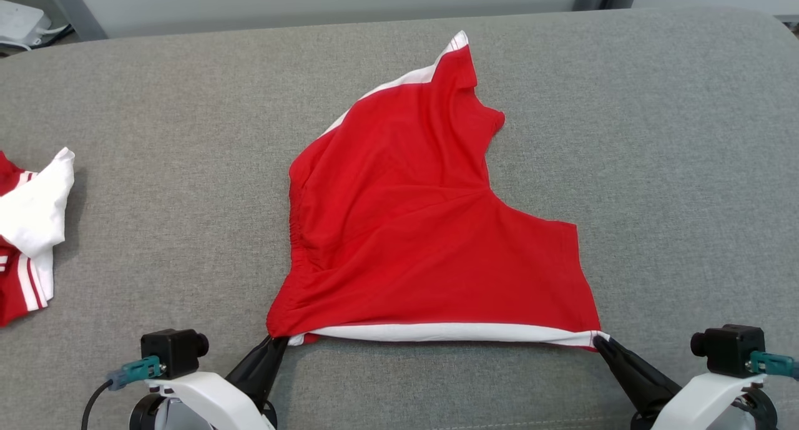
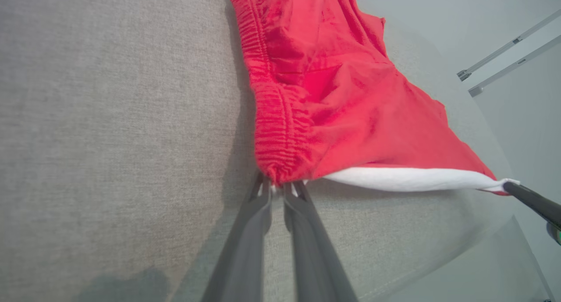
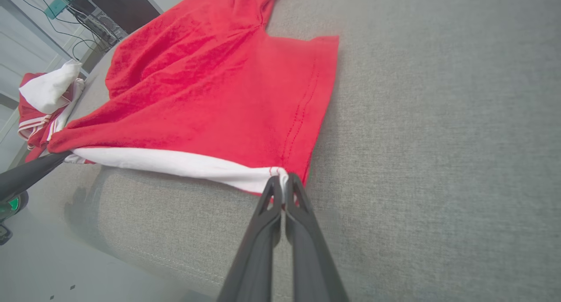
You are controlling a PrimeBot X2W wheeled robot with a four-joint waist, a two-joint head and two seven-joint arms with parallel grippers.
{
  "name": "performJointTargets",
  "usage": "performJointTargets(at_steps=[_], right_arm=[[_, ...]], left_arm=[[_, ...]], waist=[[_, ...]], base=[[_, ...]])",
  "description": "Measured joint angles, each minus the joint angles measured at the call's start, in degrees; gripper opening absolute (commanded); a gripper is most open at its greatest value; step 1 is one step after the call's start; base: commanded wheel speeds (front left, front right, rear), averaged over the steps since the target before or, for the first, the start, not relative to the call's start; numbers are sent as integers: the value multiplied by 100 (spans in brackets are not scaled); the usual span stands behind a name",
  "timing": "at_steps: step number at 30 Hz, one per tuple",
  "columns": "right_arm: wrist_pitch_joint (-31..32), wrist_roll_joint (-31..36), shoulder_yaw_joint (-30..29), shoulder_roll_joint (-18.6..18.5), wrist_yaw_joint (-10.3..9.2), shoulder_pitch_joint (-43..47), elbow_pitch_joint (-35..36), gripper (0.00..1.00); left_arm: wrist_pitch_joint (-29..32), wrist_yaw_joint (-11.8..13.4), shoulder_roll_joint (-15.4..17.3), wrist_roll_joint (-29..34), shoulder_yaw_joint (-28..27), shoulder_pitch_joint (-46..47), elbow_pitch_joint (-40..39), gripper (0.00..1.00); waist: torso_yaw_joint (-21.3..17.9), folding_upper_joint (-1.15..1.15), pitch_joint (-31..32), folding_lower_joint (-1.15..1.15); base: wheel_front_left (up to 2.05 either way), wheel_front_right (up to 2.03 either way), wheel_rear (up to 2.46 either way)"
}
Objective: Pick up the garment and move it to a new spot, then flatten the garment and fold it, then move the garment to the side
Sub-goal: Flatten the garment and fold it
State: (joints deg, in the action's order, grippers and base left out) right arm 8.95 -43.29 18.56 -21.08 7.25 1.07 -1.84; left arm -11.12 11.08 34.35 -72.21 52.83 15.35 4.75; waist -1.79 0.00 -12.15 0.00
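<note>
**Head view: garment pinched at both near corners**

Nearest: left gripper (image 1: 279,341) is clamped on the gathered waistband corner. Right gripper (image 1: 600,339) is clamped on the hem corner at the white stripe. Both grips sit on the edge closest to the robot, well apart, so the white edge between them runs taut and straight. Judgement: this hold serves to drag and spread the cloth flat before folding.

Garment (image 1: 412,230) lies mid-surface on the grey cushion (image 1: 156,168). Its red body is mostly smooth, with creases radiating from the crotch. Further out, the second leg points away, crooked, not yet flattened.

Far left: pile (image 1: 28,230) of red-and-white clothes, well apart from the garment.
</note>
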Motion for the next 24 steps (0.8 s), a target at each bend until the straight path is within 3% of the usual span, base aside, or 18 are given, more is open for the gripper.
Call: performJointTargets(at_steps=[10, 13, 16, 19, 22, 24], right_arm=[[277, 147, -343, 298, 0, 288, 212, 0], [563, 166, -313, 300, -1, -5, 8, 0], [898, 476, 276, -30, -1, -1653, -642, 0], [948, 531, 828, -110, -1, -4289, -1538, 0], [466, 651, 1032, 46, 1, -6708, -2465, 0], [119, 728, 1158, 122, 1, -7811, -2944, 0]], left_arm=[[56, -53, -73, -45, 33, 7, 70, 0], [538, -312, -56, -52, 136, 252, 176, 0], [1555, -923, -121, -389, 100, 1304, 693, 0], [2439, -1346, -346, -759, -276, 2987, 1748, 0], [2308, -1578, -478, -508, -733, 4846, 2580, 0], [1968, -1730, -550, -170, -901, 5849, 2772, 0]], waist=[[32, 0, 61, 0], [16, 0, 42, 0], [-56, 0, 88, 0], [-127, 0, 139, 0], [-212, 0, 160, 0], [-263, 0, 103, 0]], base=[[0, 0, 0], [0, 0, 0], [0, 0, 0], [0, 0, 0], [0, 0, 0], [0, 0, 0]])
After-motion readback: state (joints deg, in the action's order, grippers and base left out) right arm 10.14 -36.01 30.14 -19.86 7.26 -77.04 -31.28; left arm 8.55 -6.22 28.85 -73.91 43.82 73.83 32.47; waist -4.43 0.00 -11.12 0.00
